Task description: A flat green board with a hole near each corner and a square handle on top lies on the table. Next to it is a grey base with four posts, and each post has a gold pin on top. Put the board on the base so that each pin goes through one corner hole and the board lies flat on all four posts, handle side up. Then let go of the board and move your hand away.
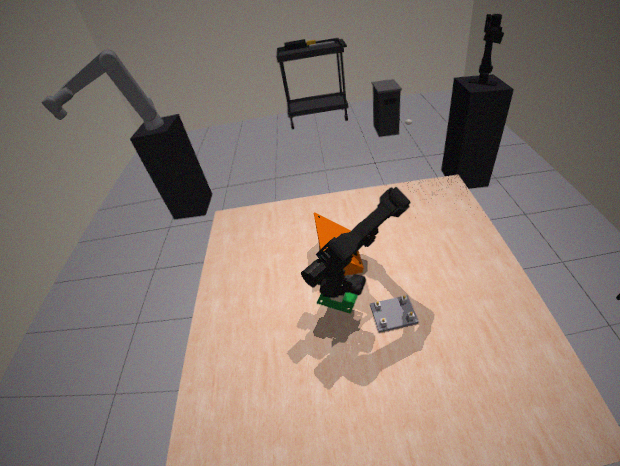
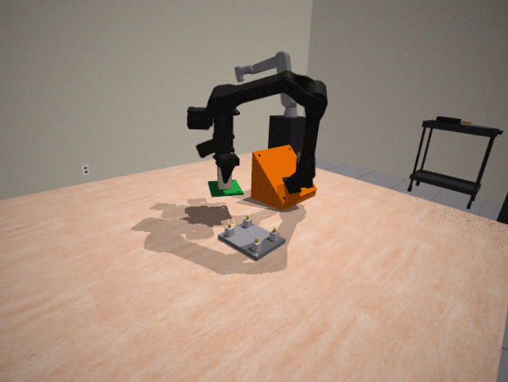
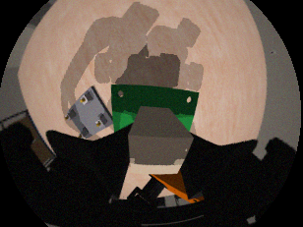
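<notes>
The hand [image 2: 224,174] [image 3: 154,126] grips the handle of the green board [image 1: 336,302] [image 2: 225,188] [image 3: 154,97], which hangs roughly level, handle up, above the desk [image 1: 280,400] [image 2: 205,320] [image 3: 226,73] near the grey base [image 1: 395,314] [image 2: 251,238] [image 3: 90,113]; its long axis is unclear.

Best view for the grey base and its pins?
Exterior: the grey base shows unobstructed, all four gold-pinned posts upright. Top also shows four posts, but smaller. Wrist shows it at left, its lower edge partly hidden.

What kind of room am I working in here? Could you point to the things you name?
Probably a robotics lab or workshop: a grey arm [image 1: 127,82] [image 2: 282,63] stands on a dark pedestal [image 1: 172,167], a smaller black arm [image 1: 487,47] sits on another, and a two-shelf cart [image 1: 320,104] [image 2: 445,181] stands beyond the wooden work table [image 1: 260,400] [image 2: 328,320].
</notes>
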### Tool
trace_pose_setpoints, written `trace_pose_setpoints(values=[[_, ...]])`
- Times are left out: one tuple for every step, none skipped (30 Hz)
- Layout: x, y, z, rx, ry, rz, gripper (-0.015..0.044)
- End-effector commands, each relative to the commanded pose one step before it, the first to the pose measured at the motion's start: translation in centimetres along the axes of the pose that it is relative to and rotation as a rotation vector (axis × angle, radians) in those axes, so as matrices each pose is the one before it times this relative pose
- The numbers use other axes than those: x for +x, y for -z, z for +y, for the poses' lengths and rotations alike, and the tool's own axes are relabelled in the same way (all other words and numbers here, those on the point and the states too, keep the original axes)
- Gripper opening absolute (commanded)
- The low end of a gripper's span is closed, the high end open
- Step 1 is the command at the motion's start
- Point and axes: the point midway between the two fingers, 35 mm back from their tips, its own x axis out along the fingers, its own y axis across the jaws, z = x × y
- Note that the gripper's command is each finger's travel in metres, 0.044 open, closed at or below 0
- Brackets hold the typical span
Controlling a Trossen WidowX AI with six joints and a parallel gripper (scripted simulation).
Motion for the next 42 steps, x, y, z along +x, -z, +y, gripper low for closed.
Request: trace_pose_setpoints(values=[[-0.456,-0.154,1.101,-0.0377,0.00668,-0.01261,0.0],[-0.025,-0.022,0.239,-0.0069,0.00068,-0.00046,0.0],[-0.024,-0.022,0.239,-0.007,0.00066,-0.00044,0.0],[-0.021,-0.02,0.23,-0.0065,0.00088,-0.00031,0.0],[-0.021,-0.02,0.231,-0.0065,0.00086,-0.0003,0.0],[-0.02,-0.019,0.231,-0.0065,0.00084,-0.00029,0.0],[-0.02,-0.019,0.232,-0.0065,0.00081,-0.00028,0.0],[-0.019,-0.019,0.232,-0.0065,0.00079,-0.00027,0.0],[-0.018,-0.019,0.232,-0.0065,0.00077,-0.00026,0.0],[-0.018,-0.018,0.233,-0.0065,0.00074,-0.00025,0.0],[-0.017,-0.018,0.233,-0.0065,0.00072,-0.00024,0.0],[-0.017,-0.018,0.234,-0.0065,0.0007,-0.00023,0.0],[-0.016,-0.018,0.234,-0.0066,0.00067,-0.00022,0.0],[-0.003,-0.013,0.228,-0.0055,0.00031,-0.0003,0.0],[-0.003,-0.012,0.227,-0.0055,0.00029,-0.00029,0.0],[-0.002,-0.012,0.227,-0.0055,0.00026,-0.00028,0.0],[-0.002,-0.012,0.228,-0.0055,0.00024,-0.00027,0.0],[-0.001,-0.011,0.228,-0.0055,0.00022,-0.00026,0.0],[-0.001,-0.011,0.228,-0.0056,0.00019,-0.00025,0.0],[0.0,-0.01,0.229,-0.0056,0.00017,-0.00024,0.0],[0.0,-0.01,0.229,-0.0056,0.00015,-0.00023,0.0],[0.001,-0.009,0.229,-0.0056,0.00013,-0.00021,0.0],[0.001,-0.009,0.229,-0.0056,0.0001,-0.0002,0.0],[0.002,-0.009,0.23,-0.0056,0.00008,-0.00019,0.0],[0.002,-0.008,0.23,-0.0056,0.00006,-0.00018,0.0],[0.003,-0.008,0.231,-0.0056,0.00003,-0.00017,0.0],[0.004,-0.007,0.231,-0.0056,0.00001,-0.00016,0.0],[0.004,-0.007,0.231,-0.0056,-0.00001,-0.00015,0.0],[0.005,-0.006,0.231,-0.0056,-0.00004,-0.00014,0.0],[0.005,-0.006,0.232,-0.0057,-0.00006,-0.00013,0.0],[0.006,-0.005,0.232,-0.0057,-0.00008,-0.00011,0.0],[0.006,-0.005,0.232,-0.0057,-0.00011,-0.0001,0.0],[0.006,-0.005,0.233,-0.0057,-0.00013,-0.00009,0.0],[-0.012,-0.011,0.241,-0.0074,-0.00011,-0.00012,0.0],[-0.012,-0.011,0.246,-0.0076,-0.00014,-0.00011,0.0],[-0.012,-0.011,0.247,-0.0076,-0.00016,-0.0001,0.0],[-0.011,-0.011,0.247,-0.0076,-0.00018,-0.00009,0.0],[-0.01,-0.011,0.248,-0.0076,-0.00021,-0.00008,0.0],[-0.01,-0.011,0.248,-0.0076,-0.00023,-0.00006,0.0],[-0.009,-0.01,0.248,-0.0076,-0.00026,-0.00005,0.0],[-0.009,-0.01,0.249,-0.0076,-0.00028,-0.00004,0.0],[-0.008,-0.01,0.249,-0.0076,-0.0003,-0.00003,0.0]])
